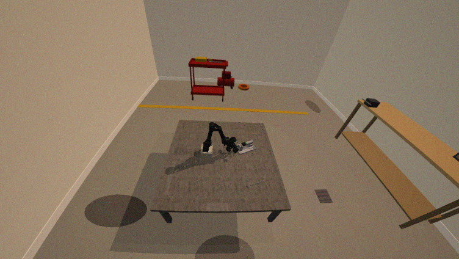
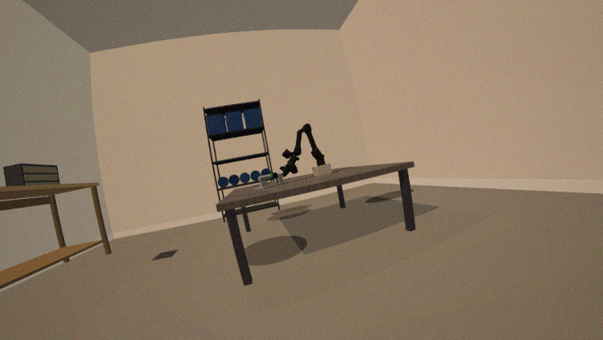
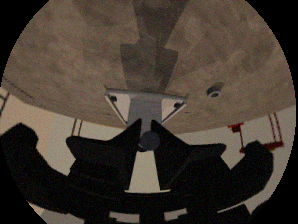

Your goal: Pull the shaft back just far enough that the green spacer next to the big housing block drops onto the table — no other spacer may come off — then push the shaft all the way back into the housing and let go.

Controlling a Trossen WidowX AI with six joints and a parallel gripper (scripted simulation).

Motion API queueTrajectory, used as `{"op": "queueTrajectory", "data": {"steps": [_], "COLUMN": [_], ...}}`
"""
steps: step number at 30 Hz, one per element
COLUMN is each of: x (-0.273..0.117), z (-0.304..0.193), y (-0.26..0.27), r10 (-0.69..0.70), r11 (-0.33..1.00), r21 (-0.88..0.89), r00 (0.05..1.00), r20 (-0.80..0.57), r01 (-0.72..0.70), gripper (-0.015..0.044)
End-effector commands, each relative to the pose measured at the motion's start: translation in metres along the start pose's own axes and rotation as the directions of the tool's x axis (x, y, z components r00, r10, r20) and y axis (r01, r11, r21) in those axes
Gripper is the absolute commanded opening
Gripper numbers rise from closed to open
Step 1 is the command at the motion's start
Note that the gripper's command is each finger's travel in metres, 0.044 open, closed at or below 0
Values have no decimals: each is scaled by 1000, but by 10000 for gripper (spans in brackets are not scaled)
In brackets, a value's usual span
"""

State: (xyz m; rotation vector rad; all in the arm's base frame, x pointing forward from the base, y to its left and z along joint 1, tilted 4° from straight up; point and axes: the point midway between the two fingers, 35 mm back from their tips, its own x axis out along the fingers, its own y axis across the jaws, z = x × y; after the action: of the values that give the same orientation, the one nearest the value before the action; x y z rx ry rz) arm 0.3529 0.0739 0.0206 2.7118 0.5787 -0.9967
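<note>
The white housing block [image 1: 249, 142] [image 2: 265, 179] stands at the far end of a pale base plate [image 1: 248, 149]. The green spacer [image 1: 246, 143] [image 2: 272, 175] shows as a small green patch up beside the block, at shaft height. A dark part [image 1: 243, 144] sits next to it on the arm's side. My gripper [image 1: 237, 148] [image 2: 283, 172] [image 3: 145, 121] is at the near end of the fixture. It is shut on the shaft's dark round end [image 3: 150, 141], which shows between the fingers in the wrist view. The shaft's length is hidden there, and its depth in the housing cannot be told.
A small grey round piece [image 3: 214, 92] lies on the table [image 1: 221, 189] [image 2: 362, 174], to the right of the fixture in the wrist view. The arm's pale base block [image 1: 206, 154] [image 2: 321, 169] stands left of the fixture in the top view.
</note>
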Motion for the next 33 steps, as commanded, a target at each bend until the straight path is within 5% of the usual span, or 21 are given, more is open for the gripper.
{"op": "queueTrajectory", "data": {"steps": [1,33], "x": [-1,-3], "z": [1,4], "y": [-1,-1], "r10": [-4,-4], "r11": [1000,1000], "r21": [-5,-5], "r00": [1000,1000], "r20": [1,2], "r01": [4,4], "gripper": [0,0]}}
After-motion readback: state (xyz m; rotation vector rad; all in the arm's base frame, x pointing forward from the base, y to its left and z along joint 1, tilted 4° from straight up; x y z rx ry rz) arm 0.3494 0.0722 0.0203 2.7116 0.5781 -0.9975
